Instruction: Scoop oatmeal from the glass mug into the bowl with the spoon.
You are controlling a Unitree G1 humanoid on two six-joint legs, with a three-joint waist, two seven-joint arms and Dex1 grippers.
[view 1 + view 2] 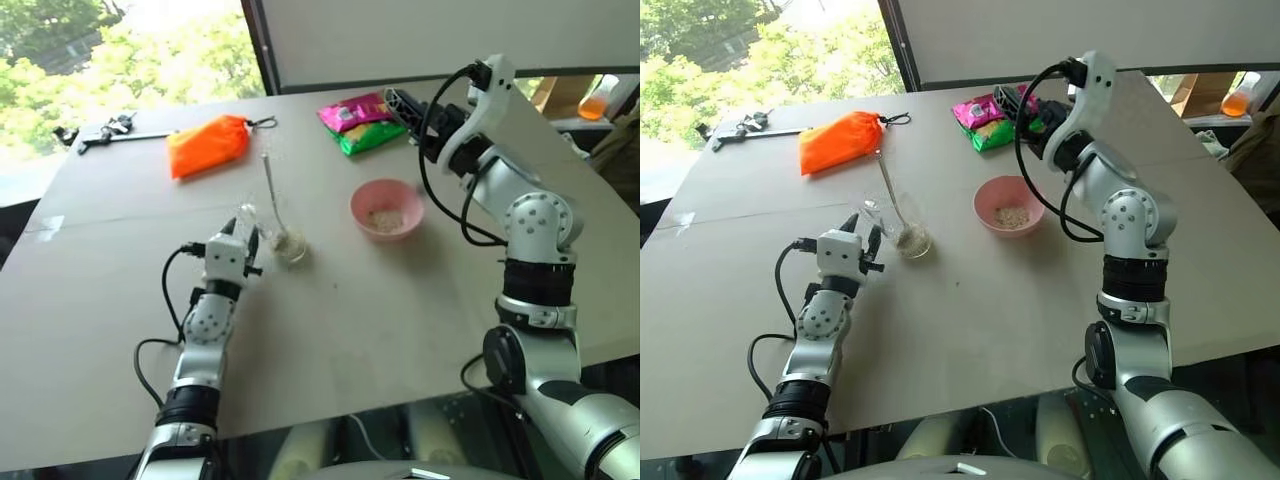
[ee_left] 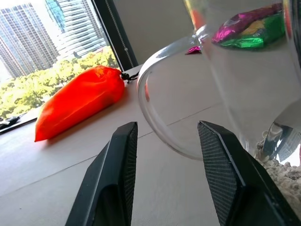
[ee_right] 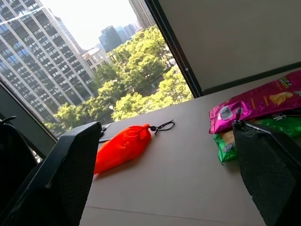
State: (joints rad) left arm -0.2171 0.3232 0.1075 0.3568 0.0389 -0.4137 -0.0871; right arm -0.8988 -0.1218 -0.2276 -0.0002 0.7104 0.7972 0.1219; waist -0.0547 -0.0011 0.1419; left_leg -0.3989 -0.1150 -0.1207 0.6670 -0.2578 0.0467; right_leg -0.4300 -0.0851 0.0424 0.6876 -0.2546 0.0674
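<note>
Oatmeal (image 1: 1012,216) in pink bowl (image 1: 984,205); more oatmeal, plus spoon (image 1: 890,195), in clear glass mug (image 1: 906,232). Left gripper (image 2: 165,141) jaws parted beside mug handle; right gripper (image 3: 164,160) jaws wide, empty.

Clear glass mug (image 2: 244,70) cut off by picture edge in left wrist view. Orange thing (image 1: 597,98) past desk's far right corner too small to identify.

No lettering can be made out — the snack packet (image 3: 256,104) print stays unreadable.

An orange pouch (image 1: 207,145), snack packets (image 1: 361,122) and a black tool (image 1: 105,132) lie on the table (image 1: 400,320).
</note>
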